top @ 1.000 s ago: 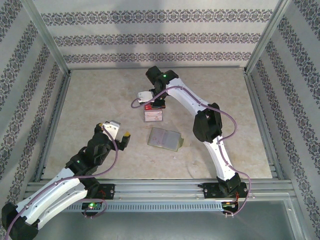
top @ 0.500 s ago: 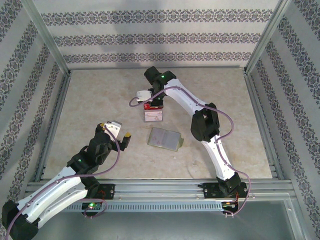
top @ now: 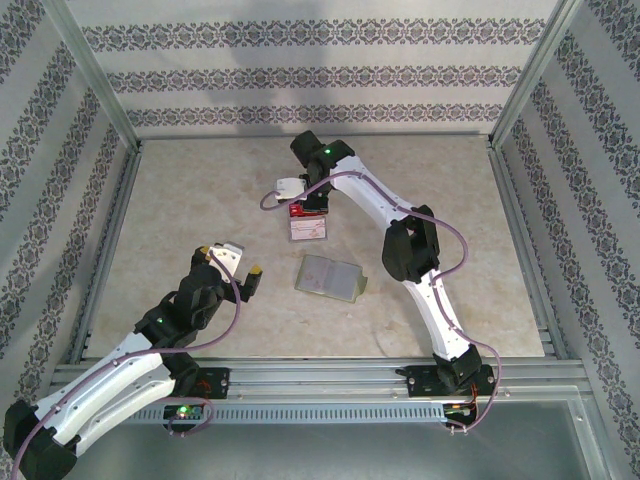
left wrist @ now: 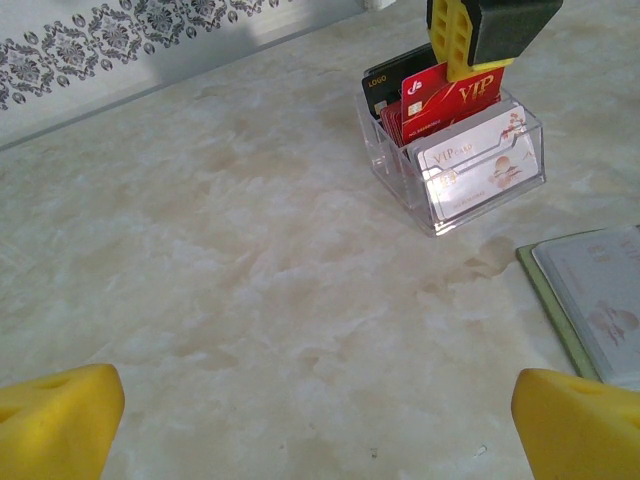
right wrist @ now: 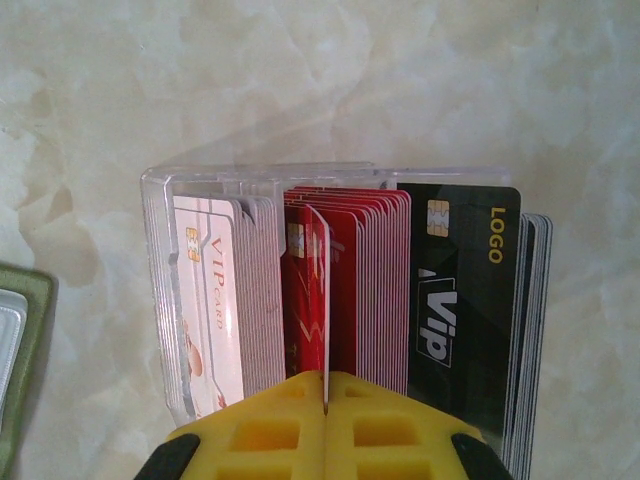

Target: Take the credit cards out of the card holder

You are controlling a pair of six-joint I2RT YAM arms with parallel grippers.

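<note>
Toward the far middle of the counter [top: 200, 190], a clear stand [top: 308, 232] of three compartments, packed with upright credit cards. In the right wrist view, from left to right: pinkish cards [right wrist: 210, 300] marked VIP, then red cards [right wrist: 360, 290], then black cards [right wrist: 460, 290] with a gold chip and the word LOGO. Right gripper [right wrist: 325, 410] down from above and clamped on the top edge of one red card [right wrist: 308, 320] in the middle compartment, yellow pads pressed together with only that thin edge between them (card upright, lower part down among its neighbours, top a little higher than the rest of the stack as seen from the left wrist). Just nearer than the stand and slightly to its right, close but not touching, the card holder [top: 330, 277]: olive-green, flat and open on the counter, pale translucent sleeves facing up, contents of the sleeves too faint to make out. Well to the left of both, over the near part of the counter, the left gripper [top: 232, 262] with jaws spread wide, yellow fingertips at the two bottom corners of its own wrist view and bare marbled surface between them, aimed toward the stand from a distance.
</note>
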